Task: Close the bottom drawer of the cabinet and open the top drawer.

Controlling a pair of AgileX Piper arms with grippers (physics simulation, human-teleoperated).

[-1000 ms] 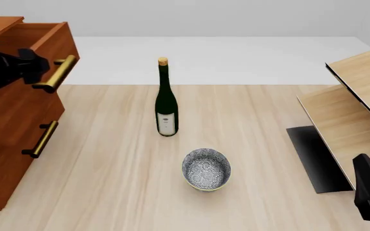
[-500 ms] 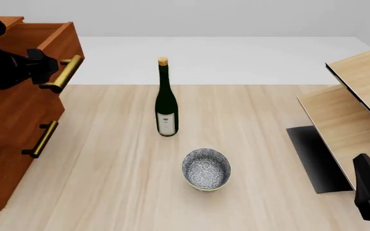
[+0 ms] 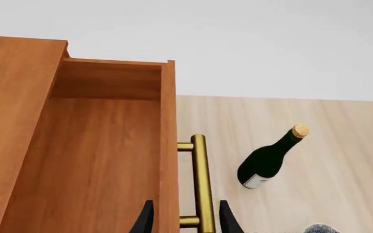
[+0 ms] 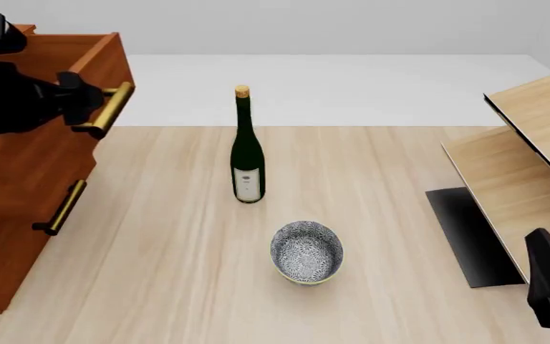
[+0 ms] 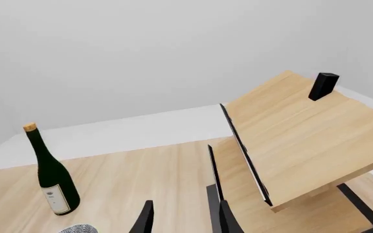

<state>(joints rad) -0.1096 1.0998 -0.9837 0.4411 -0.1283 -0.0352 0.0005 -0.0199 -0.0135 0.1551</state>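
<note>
At the top drawer's handle

Standing at the left edge of the table (image 4: 371, 165), the cabinet (image 4: 8, 215) has its top drawer (image 4: 98, 50) pulled out, its open wooden box visible from above in the left wrist view. The left gripper (image 3: 183, 221) is at that drawer's brass handle (image 3: 200, 179); its jaws sit on either side of the bar, parted, with the drawer front just beside them. In the front view the left arm reaches across the cabinet's top to the handle (image 4: 111, 109). Below it, another drawer handle (image 4: 62, 206) lies close against the cabinet front. The bottom drawer cannot be made out clearly at the cabinet's base.

A dark green wine bottle (image 4: 246, 150) stands upright near the middle of the table, and a patterned bowl (image 4: 306, 251) sits nearer the camera, apart from it. On the right, pale plywood boards (image 4: 533, 143) lean at an angle. The right gripper (image 5: 182, 218) is low on the right, well apart from everything, jaws parted and holding nothing.
</note>
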